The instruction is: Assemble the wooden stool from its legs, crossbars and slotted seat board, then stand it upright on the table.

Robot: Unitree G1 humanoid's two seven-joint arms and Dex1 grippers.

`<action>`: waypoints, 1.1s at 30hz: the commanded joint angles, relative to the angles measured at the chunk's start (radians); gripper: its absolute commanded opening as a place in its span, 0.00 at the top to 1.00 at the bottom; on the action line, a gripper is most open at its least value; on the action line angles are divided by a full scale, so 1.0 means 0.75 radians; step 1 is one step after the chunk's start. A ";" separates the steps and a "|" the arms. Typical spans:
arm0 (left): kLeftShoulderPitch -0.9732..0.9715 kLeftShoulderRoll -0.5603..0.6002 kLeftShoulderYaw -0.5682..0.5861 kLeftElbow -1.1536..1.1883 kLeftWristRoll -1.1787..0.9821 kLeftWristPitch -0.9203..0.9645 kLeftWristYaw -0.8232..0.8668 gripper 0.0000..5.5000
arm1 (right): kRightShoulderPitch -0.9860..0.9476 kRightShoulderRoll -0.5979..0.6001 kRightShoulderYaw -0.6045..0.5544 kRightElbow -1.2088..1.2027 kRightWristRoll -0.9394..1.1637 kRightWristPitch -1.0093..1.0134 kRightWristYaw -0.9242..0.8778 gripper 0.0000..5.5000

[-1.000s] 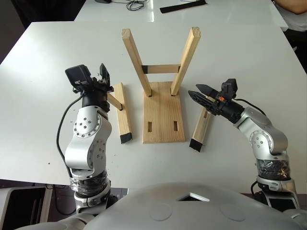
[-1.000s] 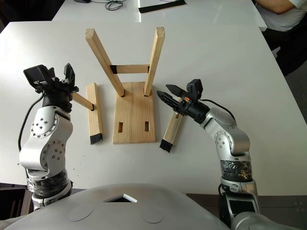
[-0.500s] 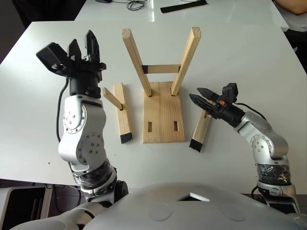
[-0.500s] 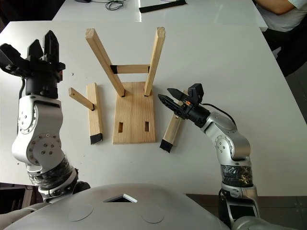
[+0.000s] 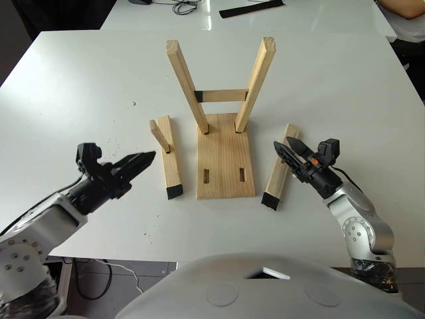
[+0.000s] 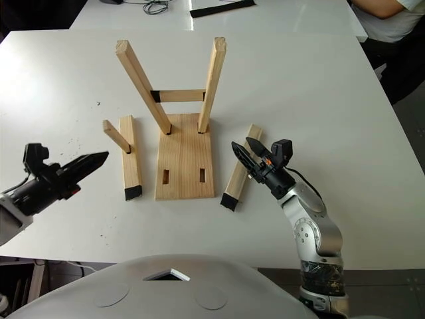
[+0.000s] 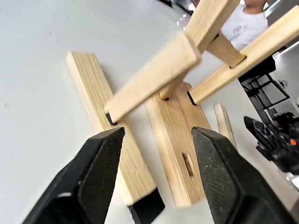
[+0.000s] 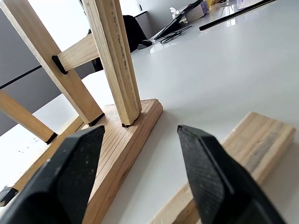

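Now that your left pincer (image 5: 147,158) has dropped to lower left and the right pincer (image 5: 285,144) backed off, both released, the seat board (image 5: 226,174) keeps two unfilled slots.

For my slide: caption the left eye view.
Half-built stool between crossbar leg and plain leg; left gripper, right gripper open and empty.

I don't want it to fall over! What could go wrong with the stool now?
The two upright legs just sit in the seat board; a bump from the right gripper might topple them. The loose leg near the left gripper has a crossbar sticking up that might snag.
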 commanded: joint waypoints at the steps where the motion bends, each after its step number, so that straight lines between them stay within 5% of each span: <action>1: 0.108 0.082 -0.041 0.029 0.069 -0.033 -0.165 0.51 | 0.012 0.001 0.001 -0.024 -0.017 -0.025 -0.016 0.48; 5: 0.078 0.012 -0.265 -0.076 0.362 -0.140 0.073 0.48 | 0.051 -0.007 0.008 -0.056 -0.005 -0.010 -0.021 0.48; 13: -0.144 -0.391 -0.464 -0.427 0.285 -0.045 0.892 0.27 | 0.046 -0.124 0.000 -0.093 0.050 0.126 0.030 0.48; 19: -0.179 -0.553 -0.605 -0.455 0.462 0.016 1.255 0.27 | -0.127 -0.227 -0.017 -0.017 0.092 0.235 0.092 0.48; 33: -0.163 -0.747 -0.778 -0.322 0.839 0.030 1.351 0.27 | -0.289 -0.226 0.049 0.086 0.076 0.280 0.147 0.48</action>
